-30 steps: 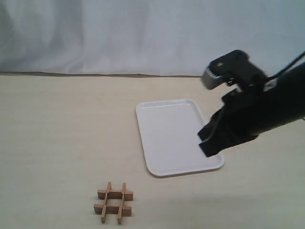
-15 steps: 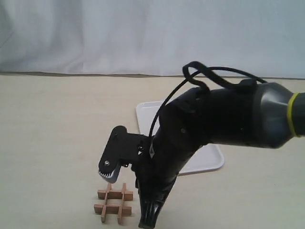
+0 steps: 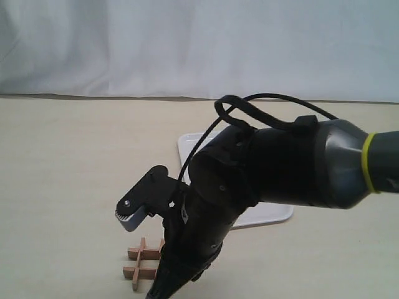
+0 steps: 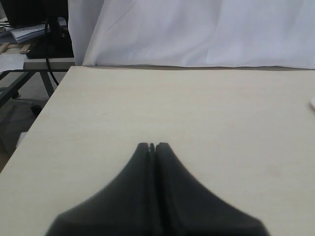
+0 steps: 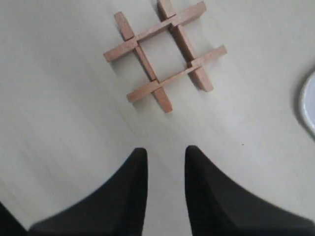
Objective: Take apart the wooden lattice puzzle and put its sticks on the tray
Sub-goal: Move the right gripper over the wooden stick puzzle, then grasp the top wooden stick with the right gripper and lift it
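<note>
Beige table (image 3: 75, 162): lattice puzzle (image 5: 165, 54) near parted right claw (image 5: 165, 153), not touching.

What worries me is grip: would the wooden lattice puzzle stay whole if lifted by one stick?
The puzzle looks light and stiff: thin wood. Flat on the table, it should slide, not roll. Joints look slotted, so it may separate.

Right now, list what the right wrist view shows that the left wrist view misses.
Only the right wrist view: the wooden puzzle, lying assembled on the table beyond the open right claw, and a sliver of the white tray. Only the left wrist view: the shut left claw, a white curtain behind the table, and the table's side edge. Both: the pale table surface, and a claw holding nothing.
</note>
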Robot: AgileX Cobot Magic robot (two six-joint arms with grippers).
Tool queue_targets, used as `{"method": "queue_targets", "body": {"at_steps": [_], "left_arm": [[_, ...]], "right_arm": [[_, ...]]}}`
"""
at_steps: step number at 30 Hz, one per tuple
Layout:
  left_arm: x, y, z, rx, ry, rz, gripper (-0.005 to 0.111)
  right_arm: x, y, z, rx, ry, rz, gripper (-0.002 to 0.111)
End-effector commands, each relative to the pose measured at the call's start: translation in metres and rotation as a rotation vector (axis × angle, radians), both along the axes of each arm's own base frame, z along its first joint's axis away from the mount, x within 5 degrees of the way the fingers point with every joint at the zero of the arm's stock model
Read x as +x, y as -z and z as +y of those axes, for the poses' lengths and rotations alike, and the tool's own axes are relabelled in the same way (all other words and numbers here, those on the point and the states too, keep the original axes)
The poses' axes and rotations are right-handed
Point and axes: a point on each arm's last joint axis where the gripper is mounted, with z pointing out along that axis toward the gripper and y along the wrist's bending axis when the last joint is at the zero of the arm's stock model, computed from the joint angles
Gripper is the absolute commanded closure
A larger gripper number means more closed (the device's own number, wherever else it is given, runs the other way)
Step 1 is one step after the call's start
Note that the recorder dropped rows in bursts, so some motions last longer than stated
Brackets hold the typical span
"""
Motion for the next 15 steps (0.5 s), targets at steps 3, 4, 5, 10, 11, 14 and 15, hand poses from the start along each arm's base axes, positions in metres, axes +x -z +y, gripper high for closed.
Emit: {"method": "queue_targets", "body": {"at_steps": [3,4,5,10,11,14,15], "left_arm": [[0.000,-0.001,0.000,-0.004,0.001,-0.014,0.107],[0.000,-0.001,0.000,-0.004,0.001,-0.014,0.107],[0.000,-0.001,0.000,-0.004,0.001,-0.014,0.107],[0.000,-0.001,0.000,-0.004,0.001,-0.014,0.107],[0.000,-0.001,0.000,-0.004,0.001,-0.014,0.107],[0.000,-0.001,0.000,-0.004,0.001,-0.014,0.107],[0.000,-0.001,0.000,-0.004,0.001,-0.014,0.107]], "right_arm": [[-0.008,0.004,0.010,0.105,0.211,0.161,0.082],[-0.007,0.006,0.011,0.112,0.239,0.168,0.082],[-0.008,0.009,0.014,0.111,0.265,0.173,0.082],[-0.015,0.020,0.029,0.066,0.313,0.180,0.082],[-0.017,0.022,0.032,0.052,0.334,0.176,0.082],[-0.017,0.023,0.038,0.030,0.411,0.147,0.082],[-0.017,0.025,0.039,0.025,0.438,0.144,0.082]]}}
